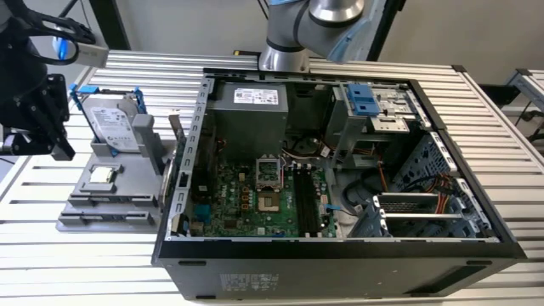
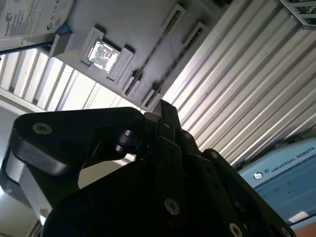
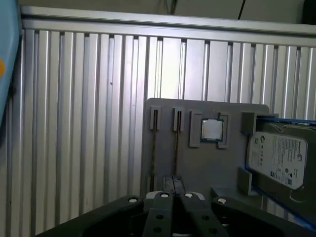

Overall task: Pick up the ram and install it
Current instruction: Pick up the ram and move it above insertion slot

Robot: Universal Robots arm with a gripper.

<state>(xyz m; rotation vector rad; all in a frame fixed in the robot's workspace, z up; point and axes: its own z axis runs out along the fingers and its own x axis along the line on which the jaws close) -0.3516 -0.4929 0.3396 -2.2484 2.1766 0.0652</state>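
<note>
My black gripper (image 1: 55,143) hangs at the exterior view's left, above the table beside the grey parts holder (image 1: 111,194). In both wrist views its fingers (image 3: 173,190) (image 2: 165,106) are pressed together with nothing between them. Just beyond the fingertips, two thin dark strips sit in the holder's two long narrow slots. They look like ram sticks (image 3: 153,148) (image 2: 153,49) standing on edge. The open computer case (image 1: 340,248) lies at the centre, with the motherboard's black ram slots (image 1: 304,197) facing up.
A silver hard drive in a blue frame (image 1: 111,121) (image 3: 276,158) stands at the holder's far end. A square processor chip (image 1: 102,175) (image 3: 212,129) sits in its middle. A card (image 1: 174,153) stands upright between holder and case. The table is ribbed aluminium.
</note>
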